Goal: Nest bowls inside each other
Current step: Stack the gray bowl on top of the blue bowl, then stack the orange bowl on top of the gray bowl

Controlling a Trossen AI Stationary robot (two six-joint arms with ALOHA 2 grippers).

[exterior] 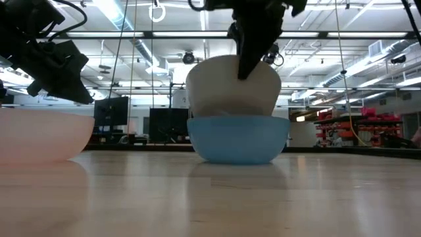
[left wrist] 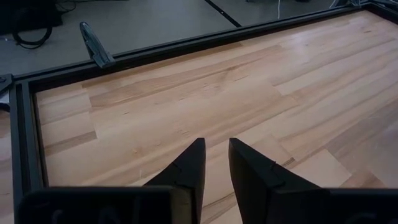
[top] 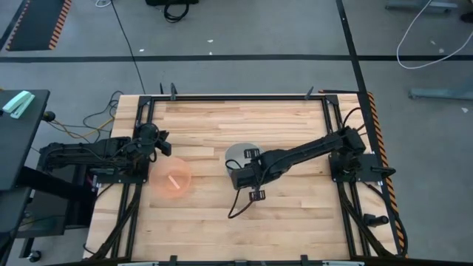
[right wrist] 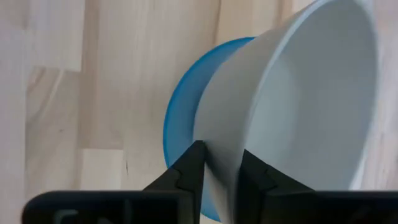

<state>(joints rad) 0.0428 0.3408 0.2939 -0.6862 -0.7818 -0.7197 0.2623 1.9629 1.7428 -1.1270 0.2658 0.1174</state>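
The right gripper (right wrist: 217, 171) is clamped on the rim of the grey-white bowl (exterior: 233, 85) — one finger inside the wall, one outside — and holds it directly over the blue bowl (exterior: 238, 138), which stands near the middle of the table (top: 295, 222). In the low view the white bowl's bottom already dips into the blue one's mouth, so the move ahead looks like a straight drop and release. The pink-orange bowl (top: 171, 181) sits apart to the left, just beside the left gripper (left wrist: 216, 168), the nearer arm for it — its fingers nearly together, holding nothing
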